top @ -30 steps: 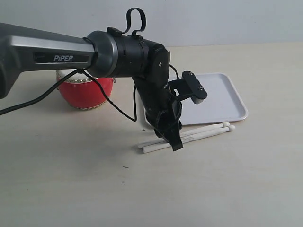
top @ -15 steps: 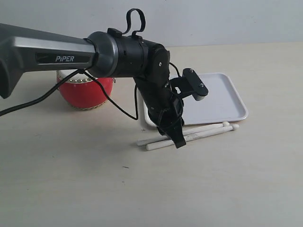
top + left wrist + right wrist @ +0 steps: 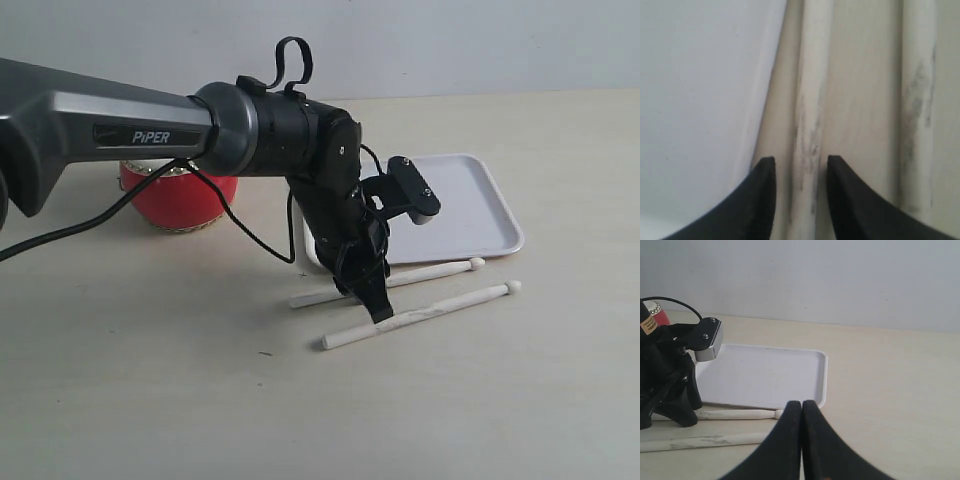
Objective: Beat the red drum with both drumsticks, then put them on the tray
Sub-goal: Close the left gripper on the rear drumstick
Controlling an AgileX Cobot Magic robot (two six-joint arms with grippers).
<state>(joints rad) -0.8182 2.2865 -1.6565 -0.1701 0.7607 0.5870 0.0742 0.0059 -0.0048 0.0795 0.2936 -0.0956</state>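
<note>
Lying beside tray: both drumsticks, on the table
Left gripper: fingers apart, straddling the drumstick nearer the tray
Right gripper: fingers pressed together, empty

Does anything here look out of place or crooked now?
Yes. The two slim pale wooden drumsticks lie on the beige table in front of the flat white plastic tray, not on it. The nearer stick lies apart from the farther one, at a steeper slant. Nothing looks spilled or damaged.
</note>
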